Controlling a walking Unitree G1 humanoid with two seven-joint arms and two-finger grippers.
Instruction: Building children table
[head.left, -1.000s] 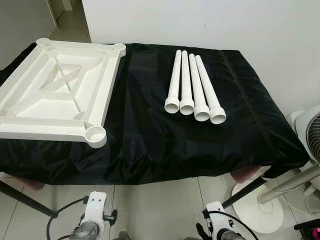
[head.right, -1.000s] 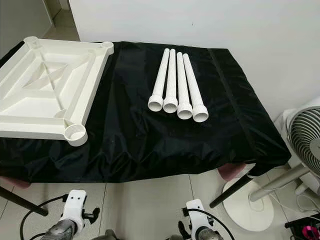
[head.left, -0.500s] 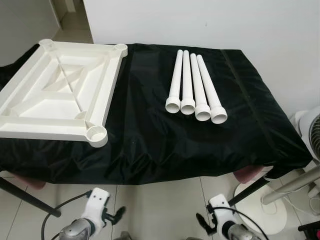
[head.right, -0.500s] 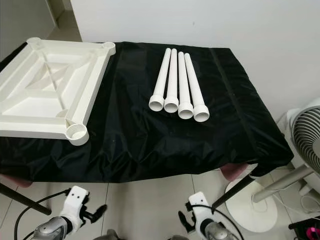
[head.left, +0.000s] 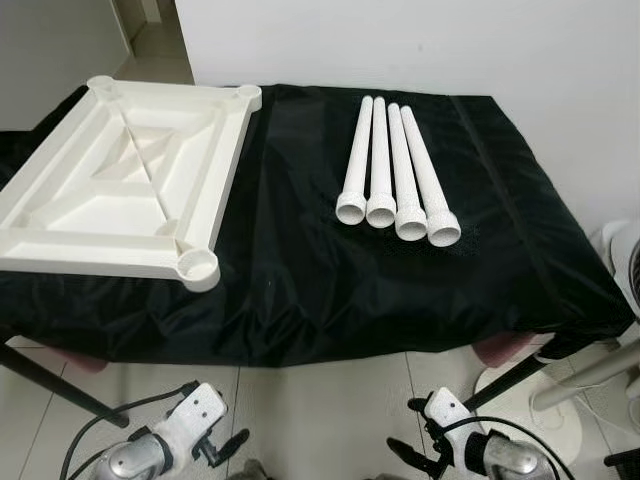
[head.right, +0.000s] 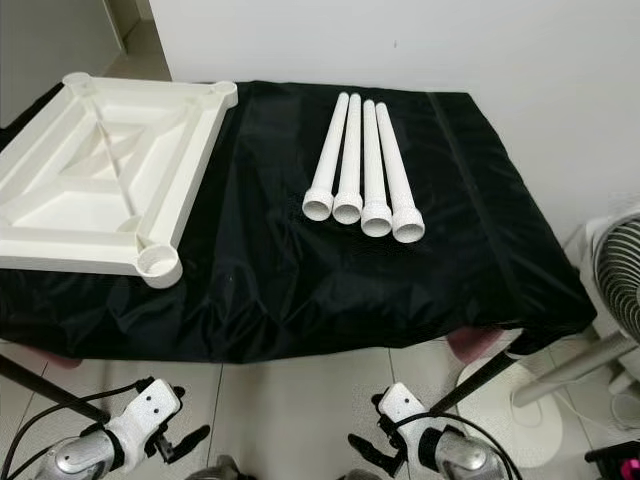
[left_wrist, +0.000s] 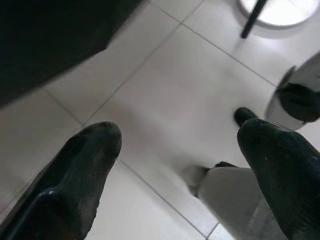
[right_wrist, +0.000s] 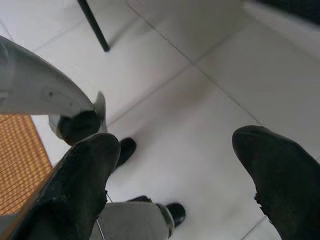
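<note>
A white square tabletop (head.left: 130, 185) lies upside down on the left of a table covered in black cloth (head.left: 300, 290). It has a round socket at each corner. Several white tube legs (head.left: 395, 185) lie side by side right of the middle, their wide ends toward me. Both arms hang low in front of the table, over the tiled floor. My left gripper (left_wrist: 179, 131) is open with nothing between its fingers. My right gripper (right_wrist: 176, 139) is open and empty too.
A white standing fan (head.right: 622, 290) is at the table's right, its round base (head.left: 505, 385) on the floor. A black stand leg (head.right: 35, 385) slants under the table's left front. A white wall runs behind the table. My feet (right_wrist: 172, 212) show on the tiles below.
The camera has moved, so the whole scene sits slightly differently in view. Both arms have risen a little. The tabletop and legs lie as before.
</note>
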